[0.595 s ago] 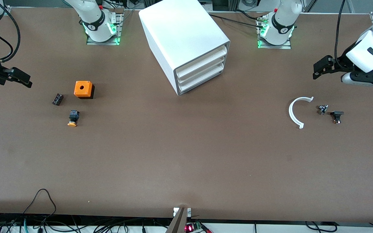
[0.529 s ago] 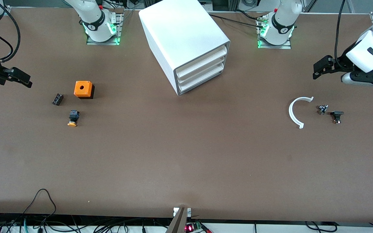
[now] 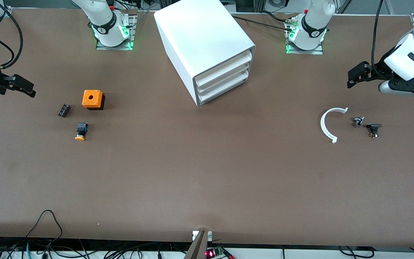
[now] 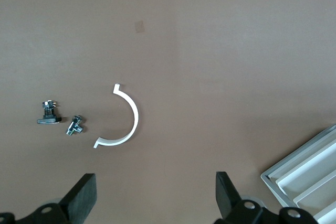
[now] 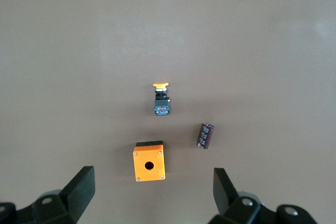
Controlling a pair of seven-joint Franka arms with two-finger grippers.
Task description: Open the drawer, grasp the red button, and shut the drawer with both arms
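The white cabinet (image 3: 207,43) stands between the arm bases with all three drawers shut. The drawer (image 3: 225,89) is the lowest one. A corner of the cabinet shows in the left wrist view (image 4: 310,179). The red-capped button is out of view. My left gripper (image 3: 352,80) is open and empty over the table at the left arm's end; its fingers stand wide apart in the left wrist view (image 4: 155,199). My right gripper (image 3: 25,90) is open and empty over the right arm's end, wide apart in the right wrist view (image 5: 151,195).
Toward the right arm's end lie an orange cube with a hole (image 3: 92,99), an orange-capped button (image 3: 81,131) and a dark cylinder (image 3: 64,110). Toward the left arm's end lie a white arc (image 3: 327,124) and two small metal parts (image 3: 358,121), (image 3: 373,129).
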